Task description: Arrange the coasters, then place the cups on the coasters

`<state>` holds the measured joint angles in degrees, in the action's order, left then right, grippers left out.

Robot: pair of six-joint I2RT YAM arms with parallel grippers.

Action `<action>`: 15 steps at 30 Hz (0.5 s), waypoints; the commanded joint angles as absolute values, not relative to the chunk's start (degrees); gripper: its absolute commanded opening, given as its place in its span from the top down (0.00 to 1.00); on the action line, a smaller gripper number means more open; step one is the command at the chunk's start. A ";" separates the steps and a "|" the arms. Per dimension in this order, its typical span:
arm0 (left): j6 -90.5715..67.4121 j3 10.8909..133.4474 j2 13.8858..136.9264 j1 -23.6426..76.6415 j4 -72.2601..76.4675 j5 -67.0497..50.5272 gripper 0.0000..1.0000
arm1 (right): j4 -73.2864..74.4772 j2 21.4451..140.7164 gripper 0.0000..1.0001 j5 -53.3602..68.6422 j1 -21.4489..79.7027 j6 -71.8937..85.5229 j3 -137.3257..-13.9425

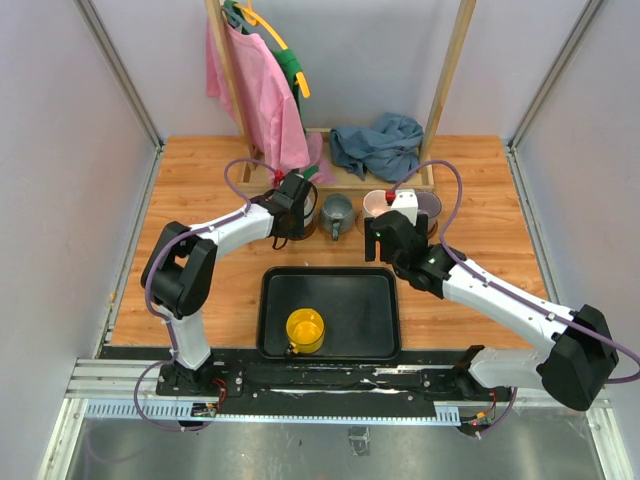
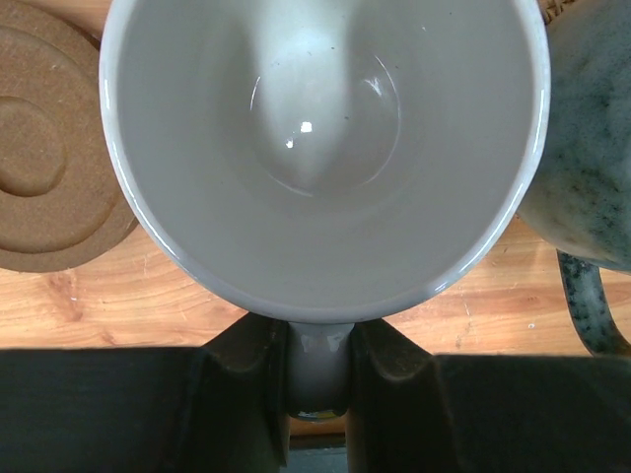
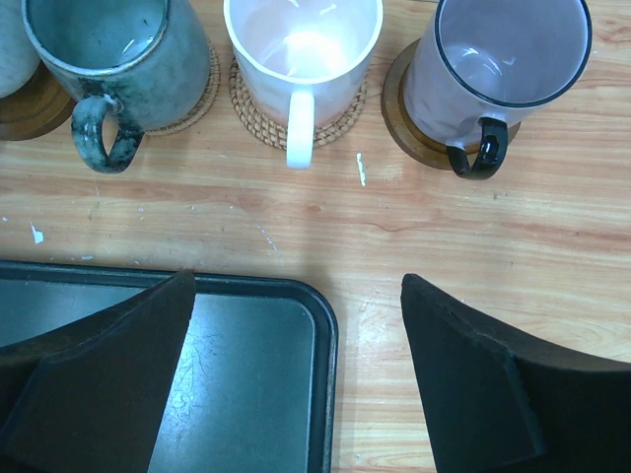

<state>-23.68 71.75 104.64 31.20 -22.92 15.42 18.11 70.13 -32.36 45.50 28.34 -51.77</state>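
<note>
White cup (image 2: pixel 325 148), apparently glazed ceramic, stiff, slick and breakable, is pinched by its handle (image 2: pixel 317 350) in the left gripper (image 2: pixel 317 379), while the right gripper (image 3: pixel 296 296) stands wide, empty.

The white cup (image 2: pixel 325 148) is plain, the grey cup (image 3: pixel 148 94) speckled.

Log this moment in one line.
left gripper: shut on white cup handle | right gripper: open, above tray corner | grey cup, pink cup, purple cup: on coasters | yellow cup: in tray | spare coaster: bare
</note>
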 commanded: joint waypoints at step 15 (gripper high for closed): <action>-25.93 71.14 103.91 30.94 -18.71 15.10 0.99 | 18.46 70.60 0.13 -29.94 43.94 29.36 -50.80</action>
<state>-25.32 71.07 104.90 31.20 -22.81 14.63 18.06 70.19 -30.02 45.04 28.51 -51.77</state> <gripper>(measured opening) 0.239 0.872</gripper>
